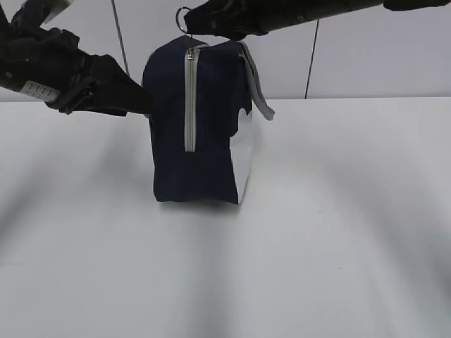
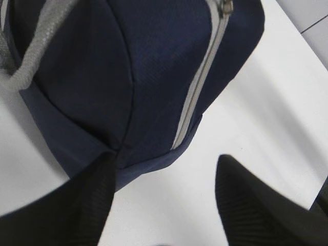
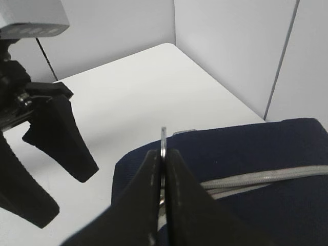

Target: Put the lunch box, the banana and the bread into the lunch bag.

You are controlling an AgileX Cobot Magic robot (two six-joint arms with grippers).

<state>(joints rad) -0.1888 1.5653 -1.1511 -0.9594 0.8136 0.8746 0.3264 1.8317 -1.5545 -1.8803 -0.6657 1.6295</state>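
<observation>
1. Upright on the white table (image 1: 338, 232) stands the lunch bag (image 1: 173, 120), narrow end toward the exterior camera, with its grey zipper (image 1: 189, 98) running vertically down that navy end.
2. A white side panel (image 1: 246, 158) shows along the bag's right edge, and a grey handle (image 1: 259, 91) hangs off the upper right corner.
3. From the upper right, the right arm reaches across the top of the bag; the right end effector (image 3: 163, 154) has its two dark fingers pressed together on the metal ring zipper pull (image 3: 163, 138), which stands edge-on between the fingertips.
4. In the exterior view that ring (image 1: 183, 17) pokes up just above the top of the zipper, at the bag's top edge.
5. On the left, the left end effector (image 2: 164, 169) hovers beside the bag's left side with its fingers spread apart.
6. Its wrist view shows one finger (image 2: 95, 195) in front of the bag's lower navy corner and the other finger (image 2: 251, 205) standing clear over bare table, so nothing is pinched between them.
7. Closed zipper teeth (image 2: 200, 87) run along the bag in that same wrist view, beside a loop of grey handle (image 2: 31, 56) at the upper left.
</observation>
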